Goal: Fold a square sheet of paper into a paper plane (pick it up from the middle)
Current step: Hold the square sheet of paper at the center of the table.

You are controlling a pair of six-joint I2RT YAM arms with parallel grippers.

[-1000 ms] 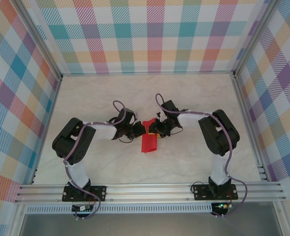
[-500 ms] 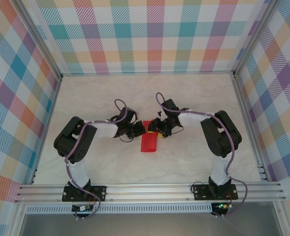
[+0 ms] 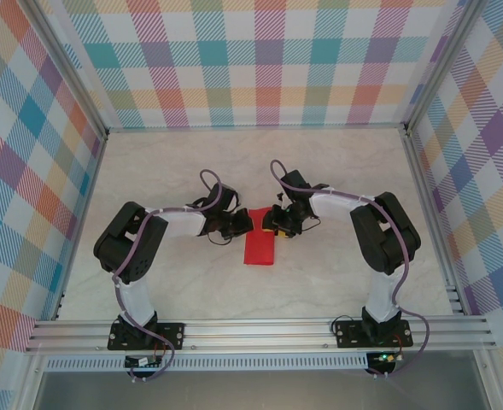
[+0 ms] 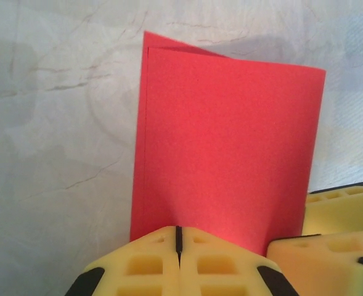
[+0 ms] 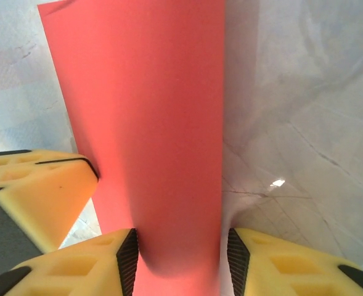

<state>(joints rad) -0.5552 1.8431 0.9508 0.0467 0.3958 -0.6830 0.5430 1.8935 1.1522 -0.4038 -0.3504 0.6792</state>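
Note:
The red square sheet of paper lies folded in half as a narrow rectangle on the marble table between both arms; a paper plane is out of view. My left gripper is at the sheet's far left corner. Its yellow fingers are shut, and the paper rises into their tips. My right gripper is at the far right corner. In the right wrist view it stands open and straddles the paper, which arches up between its pads. The two grippers nearly touch.
The white marble tabletop stretches round the sheet. Plaid walls close in the back and both sides. An aluminium rail runs along the near edge by the arm bases.
The far end of the sheet is still raised between the grippers. The right jaws have widened round it. The left gripper stays shut.

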